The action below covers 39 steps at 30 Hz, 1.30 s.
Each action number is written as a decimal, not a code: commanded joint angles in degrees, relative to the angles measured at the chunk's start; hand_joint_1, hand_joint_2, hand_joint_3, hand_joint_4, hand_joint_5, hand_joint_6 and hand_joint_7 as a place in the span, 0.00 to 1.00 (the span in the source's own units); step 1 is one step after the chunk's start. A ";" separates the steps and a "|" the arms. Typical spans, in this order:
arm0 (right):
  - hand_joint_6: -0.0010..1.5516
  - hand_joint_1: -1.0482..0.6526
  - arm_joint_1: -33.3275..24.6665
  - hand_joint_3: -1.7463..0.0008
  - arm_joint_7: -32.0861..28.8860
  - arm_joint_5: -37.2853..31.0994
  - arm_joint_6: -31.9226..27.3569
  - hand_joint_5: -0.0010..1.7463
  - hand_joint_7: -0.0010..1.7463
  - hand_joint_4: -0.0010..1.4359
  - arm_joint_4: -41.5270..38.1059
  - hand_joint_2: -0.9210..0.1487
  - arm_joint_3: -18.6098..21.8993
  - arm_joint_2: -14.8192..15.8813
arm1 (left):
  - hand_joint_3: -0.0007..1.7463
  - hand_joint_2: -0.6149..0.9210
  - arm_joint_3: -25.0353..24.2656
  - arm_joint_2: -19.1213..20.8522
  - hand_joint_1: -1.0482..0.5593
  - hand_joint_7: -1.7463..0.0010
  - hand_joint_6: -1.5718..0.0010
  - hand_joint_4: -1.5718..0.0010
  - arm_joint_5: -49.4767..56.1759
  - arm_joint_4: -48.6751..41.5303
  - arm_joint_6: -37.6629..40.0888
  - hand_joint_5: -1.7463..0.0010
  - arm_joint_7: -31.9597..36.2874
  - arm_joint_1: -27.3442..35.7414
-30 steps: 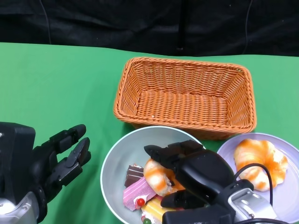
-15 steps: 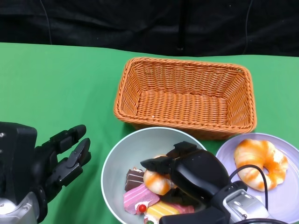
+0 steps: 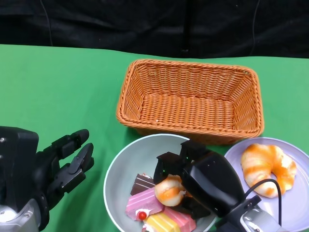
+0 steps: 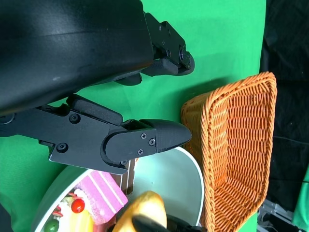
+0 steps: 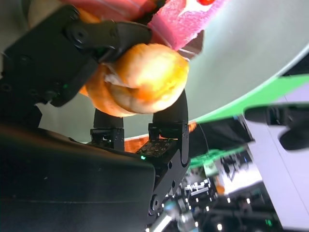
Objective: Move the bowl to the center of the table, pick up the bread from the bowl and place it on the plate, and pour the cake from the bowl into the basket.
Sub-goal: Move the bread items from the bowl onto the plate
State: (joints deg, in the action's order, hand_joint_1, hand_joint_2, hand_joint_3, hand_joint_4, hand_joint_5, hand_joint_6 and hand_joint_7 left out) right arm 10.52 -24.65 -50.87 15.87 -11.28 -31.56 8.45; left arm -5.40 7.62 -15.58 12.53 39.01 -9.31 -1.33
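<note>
A pale grey bowl sits at the front middle of the green table. It holds pink, brown and yellow cake pieces and a small orange bread roll. My right hand reaches into the bowl and grips that roll between its fingers. A lilac plate at the front right carries a larger orange bread. Behind the bowl stands an empty wicker basket. My left hand hovers left of the bowl, fingers apart, holding nothing.
The basket's near wall stands just behind the bowl's rim. A black backdrop borders the far table edge. Bare green cloth spreads over the left half.
My right hand has closed around the small roll and shifted slightly right and back inside the bowl; the cake pieces moved a little. The left hand has stayed put.
</note>
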 commanded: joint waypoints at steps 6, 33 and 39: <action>0.50 0.55 -0.84 0.20 -2.99 2.89 3.44 1.00 1.00 0.69 6.03 0.65 2.15 -1.02 | 0.29 1.00 -0.37 0.31 0.31 1.00 0.80 0.91 0.21 -0.15 -0.65 0.68 0.19 -0.15; 0.58 0.56 -7.06 0.00 5.76 14.13 3.70 1.00 0.90 0.73 27.41 0.78 24.95 1.69 | 0.30 1.00 -0.53 0.72 0.31 1.00 0.80 0.93 -0.02 -1.26 -1.11 0.68 -0.53 -0.81; 0.60 0.54 -10.76 0.00 5.94 7.51 1.08 1.00 0.90 0.74 28.76 0.80 30.29 5.85 | 0.30 1.00 -0.24 0.93 0.31 1.00 0.80 0.92 0.15 -0.21 -0.70 0.69 -0.48 -0.28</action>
State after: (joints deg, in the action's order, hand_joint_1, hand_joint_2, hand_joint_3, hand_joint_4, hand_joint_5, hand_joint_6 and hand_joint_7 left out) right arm 0.96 -19.33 -42.78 17.97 16.03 -2.40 13.18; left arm -5.55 7.70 -15.64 11.67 38.58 -9.51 -1.64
